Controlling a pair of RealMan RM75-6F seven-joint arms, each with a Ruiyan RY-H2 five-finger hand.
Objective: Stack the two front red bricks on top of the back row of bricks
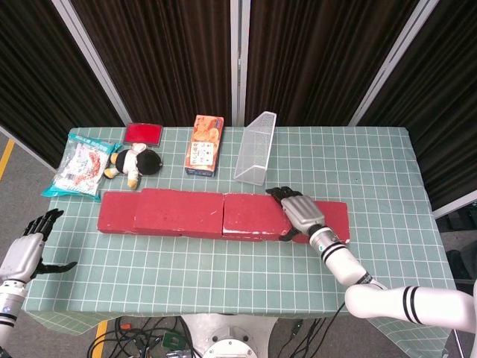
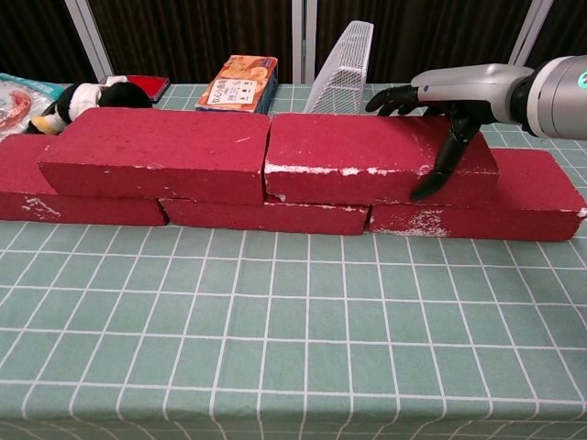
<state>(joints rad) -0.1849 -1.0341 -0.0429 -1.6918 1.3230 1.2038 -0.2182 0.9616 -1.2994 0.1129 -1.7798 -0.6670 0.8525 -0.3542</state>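
Three red bricks form the bottom row, showing at the left end (image 2: pixel 18 183), the middle (image 2: pixel 266 215) and the right end (image 2: pixel 532 197). Two more red bricks lie on top: the left one (image 2: pixel 156 151) (image 1: pixel 182 209) and the right one (image 2: pixel 367 156) (image 1: pixel 253 212), end to end. My right hand (image 2: pixel 459 92) (image 1: pixel 302 212) grips the right end of the top right brick, with the thumb (image 2: pixel 445 160) down its front face and the other fingers over its back edge. My left hand (image 1: pixel 26 250) hangs open off the table's front left corner, seen only in the head view.
Behind the bricks stand a white wire basket (image 1: pixel 256 147), an orange box (image 1: pixel 205 144), a black-and-white plush toy (image 1: pixel 134 160), a snack bag (image 1: pixel 80 165) and a flat red box (image 1: pixel 143 133). Green gridded cloth (image 2: pixel 293 348) covers the table in front of the bricks.
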